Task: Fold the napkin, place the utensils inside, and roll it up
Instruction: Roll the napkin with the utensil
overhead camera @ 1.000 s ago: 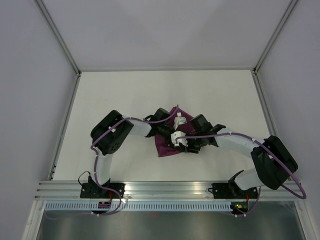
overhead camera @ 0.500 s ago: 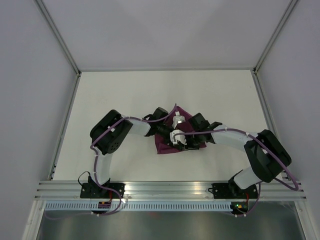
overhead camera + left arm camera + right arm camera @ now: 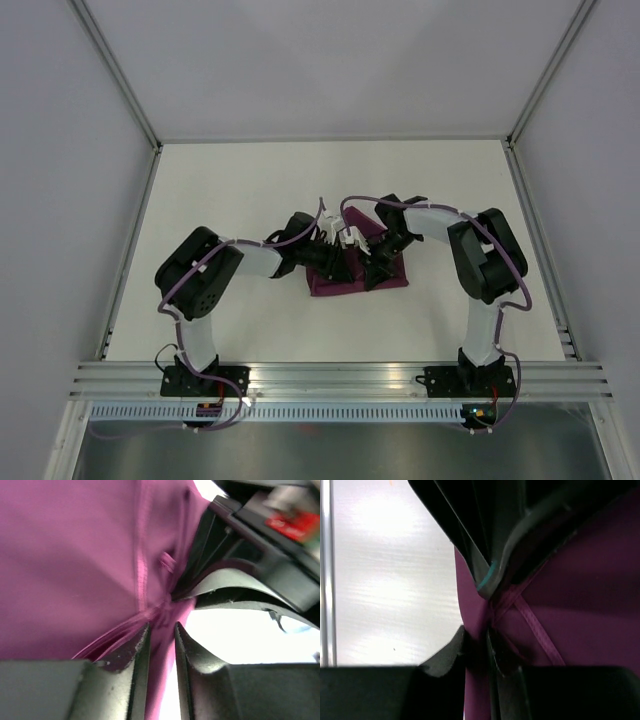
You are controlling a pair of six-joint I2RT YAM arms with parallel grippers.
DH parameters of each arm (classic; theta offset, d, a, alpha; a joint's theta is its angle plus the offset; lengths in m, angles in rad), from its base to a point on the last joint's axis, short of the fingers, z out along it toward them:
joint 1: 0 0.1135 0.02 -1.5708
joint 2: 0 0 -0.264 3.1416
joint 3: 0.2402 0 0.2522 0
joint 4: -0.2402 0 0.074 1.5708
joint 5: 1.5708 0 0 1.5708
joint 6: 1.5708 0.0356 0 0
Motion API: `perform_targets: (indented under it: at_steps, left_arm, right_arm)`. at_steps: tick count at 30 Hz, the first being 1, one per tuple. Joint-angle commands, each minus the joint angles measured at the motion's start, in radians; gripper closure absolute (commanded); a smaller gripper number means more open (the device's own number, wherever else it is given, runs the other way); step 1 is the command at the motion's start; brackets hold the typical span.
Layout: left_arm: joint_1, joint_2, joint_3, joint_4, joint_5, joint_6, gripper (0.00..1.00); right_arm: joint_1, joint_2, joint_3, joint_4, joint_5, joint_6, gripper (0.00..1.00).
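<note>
Napkin lies approx. mid-bench, with both arms bent in over it and their tips close together. Right pincer: almost closed, nipping the napkin's hemmed edge btwn its tips. Left pincer: narrow gap w/ a fold of cloth running into it. Can't tell if it's truly gripping or just sitting round it.

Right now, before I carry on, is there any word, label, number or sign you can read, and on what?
No text can be read in any view.
The red patch at the top right of the left wrist view: too blurred to read.
The napkin: no print shows.
</note>
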Motion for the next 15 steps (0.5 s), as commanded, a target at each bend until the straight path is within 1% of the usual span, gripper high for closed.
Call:
perform_targets:
  at_steps: [1,2,3,4,5,6,7,8,9,10,11,12,13,14,15]
  left_arm:
    - [0.014,-0.101,-0.059,0.158,-0.178,-0.116,0.67]
    - [0.017,-0.138,-0.076,0.173,-0.248,-0.127,0.67]
    - [0.02,-0.159,-0.095,0.216,-0.28,-0.134,0.67]
    - [0.023,-0.181,-0.142,0.241,-0.317,-0.145,0.66]
    - [0.023,-0.237,-0.168,0.271,-0.398,-0.145,0.66]
    - [0.023,-0.265,-0.199,0.299,-0.438,-0.141,0.66]
    - [0.021,-0.299,-0.272,0.384,-0.48,-0.13,0.66]
    - [0.02,-0.33,-0.308,0.417,-0.571,-0.122,0.65]
    - [0.021,-0.391,-0.382,0.451,-0.61,-0.115,0.62]
    - [0.018,-0.42,-0.418,0.532,-0.645,-0.086,0.62]
    - [0.015,-0.448,-0.45,0.564,-0.697,-0.064,0.61]
    - [0.009,-0.503,-0.479,0.6,-0.713,-0.034,0.6]
    - [-0.023,-0.526,-0.519,0.626,-0.744,0.058,0.59]
    - [-0.049,-0.55,-0.53,0.623,-0.805,0.12,0.58]
    - [-0.077,-0.566,-0.533,0.614,-0.829,0.185,0.57]
  right_arm:
    - [-0.012,0.167,0.028,-0.194,0.08,-0.1,1.0]
    - [-0.017,0.183,0.064,-0.211,0.079,-0.1,0.99]
    - [-0.019,0.198,0.081,-0.223,0.077,-0.095,1.0]
    - [-0.019,0.227,0.097,-0.235,0.082,-0.08,0.99]
    - [-0.022,0.243,0.129,-0.252,0.083,-0.077,1.0]
    - [-0.022,0.258,0.144,-0.268,0.085,-0.074,1.0]
    - [-0.022,0.285,0.158,-0.283,0.09,-0.066,0.99]
    - [-0.02,0.301,0.186,-0.291,0.091,-0.048,1.0]
    - [-0.02,0.324,0.2,-0.309,0.093,-0.043,1.0]
    - [-0.02,0.336,0.21,-0.318,0.094,-0.036,0.99]
    - [-0.022,0.345,0.233,-0.323,0.094,-0.019,1.0]
    - [-0.02,0.355,0.243,-0.33,0.094,-0.016,1.0]
    - [-0.022,0.373,0.252,-0.341,0.096,-0.011,1.0]
    - [-0.022,0.381,0.267,-0.344,0.096,-0.006,1.0]
    - [-0.022,0.39,0.275,-0.349,0.096,0.004,0.99]
